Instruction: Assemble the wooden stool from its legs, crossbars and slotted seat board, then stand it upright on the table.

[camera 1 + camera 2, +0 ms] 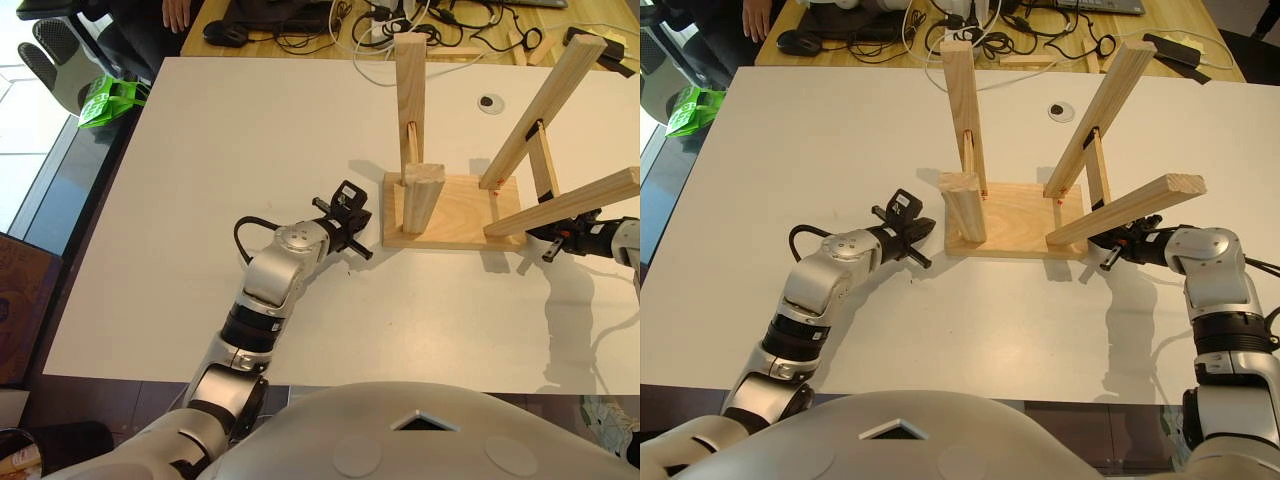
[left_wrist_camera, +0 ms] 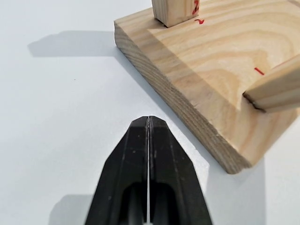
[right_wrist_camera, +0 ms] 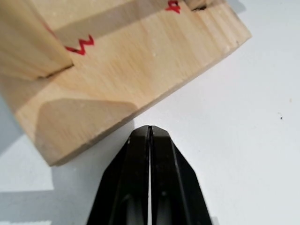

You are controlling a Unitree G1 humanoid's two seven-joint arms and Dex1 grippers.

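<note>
The wooden stool lies upside down on the white table, its seat board (image 1: 455,215) flat and several legs pointing up. The far left leg (image 1: 410,100) stands upright, and the near right leg (image 1: 570,200) leans outward over my right gripper. A thin crossbar (image 1: 543,165) joins the two right legs. My left gripper (image 1: 366,232) is shut and empty, just left of the board's left edge (image 2: 187,108). My right gripper (image 1: 1102,250) is also shut and empty, its tip (image 3: 150,127) a short way from the board's near right corner (image 3: 51,150).
A round grommet (image 1: 490,103) sits in the table behind the stool. Cables, a mouse (image 1: 222,33) and wood scraps (image 1: 525,40) lie on the desk beyond. A green bag (image 1: 110,100) hangs off the table's far left edge.
</note>
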